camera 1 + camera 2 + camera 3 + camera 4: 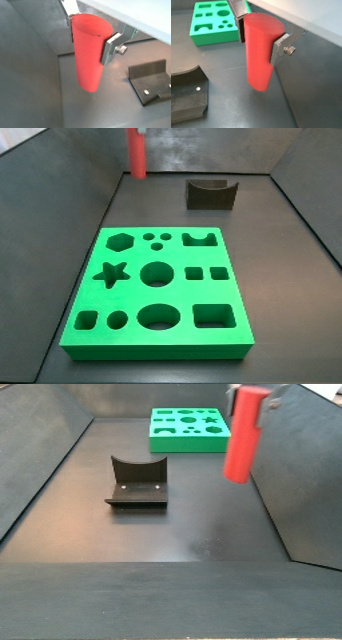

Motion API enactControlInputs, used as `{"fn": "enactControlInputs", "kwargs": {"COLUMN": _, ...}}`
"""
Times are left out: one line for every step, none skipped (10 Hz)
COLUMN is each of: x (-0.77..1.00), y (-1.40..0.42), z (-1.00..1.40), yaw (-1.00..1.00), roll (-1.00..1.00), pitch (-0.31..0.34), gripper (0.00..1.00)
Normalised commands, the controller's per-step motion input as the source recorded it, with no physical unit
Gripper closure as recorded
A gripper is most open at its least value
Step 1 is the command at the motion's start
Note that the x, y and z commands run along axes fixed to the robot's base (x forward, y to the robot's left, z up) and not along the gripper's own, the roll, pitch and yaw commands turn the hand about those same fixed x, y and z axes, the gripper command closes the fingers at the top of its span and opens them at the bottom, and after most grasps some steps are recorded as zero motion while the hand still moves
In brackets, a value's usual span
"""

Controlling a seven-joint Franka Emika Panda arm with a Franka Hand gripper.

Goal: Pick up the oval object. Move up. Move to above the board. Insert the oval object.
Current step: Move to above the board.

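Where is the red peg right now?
The red peg hangs upright in the air, clamped in the gripper, off the dark floor. In both side views it is away from the green board, which lies beyond the fixture.

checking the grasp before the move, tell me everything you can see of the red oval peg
The oval object is a tall, slim, matte red peg with a rounded cross-section and flat top, plastic by its look. It hangs upright, clear of the dark floor, clamped near its top in the hand, whose silver fingers press on opposite sides. Nothing else touches it. In a side view it is apart from the board.
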Motion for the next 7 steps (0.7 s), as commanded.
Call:
{"fn": "enactControlInputs", "kwargs": {"x": -0.19, "y": 0.53, "z": 1.0, "yaw": -0.18, "roll": -0.33, "pitch": 0.061, "gripper": 1.0}}
{"fn": "enactControlInputs", "kwargs": {"x": -0.1, "y": 0.29, "z": 0.86, "yaw": -0.11, "roll": -0.24, "pitch": 0.053, "gripper": 1.0}}
{"fn": "enactControlInputs", "kwargs": {"x": -0.07, "y": 0.2, "z": 0.76, "yaw": -0.09, "roll": -0.2, "pitch": 0.049, "gripper": 1.0}}
{"fn": "enactControlInputs", "kwargs": {"x": -0.03, "y": 0.1, "z": 0.5, "yaw": -0.06, "roll": -0.17, "pitch": 0.03, "gripper": 1.0}}
{"fn": "enactControlInputs", "kwargs": {"x": -0.03, "y": 0.08, "z": 0.39, "yaw": -0.05, "roll": -0.16, "pitch": 0.026, "gripper": 1.0}}
{"fn": "enactControlInputs", "kwargs": {"x": -0.02, "y": 0.05, "z": 0.18, "yaw": -0.05, "roll": -0.16, "pitch": 0.021, "gripper": 1.0}}
{"fn": "enactControlInputs", "kwargs": {"x": 0.27, "y": -1.0, "z": 0.23, "yaw": 1.0, "roll": 0.06, "pitch": 0.026, "gripper": 1.0}}
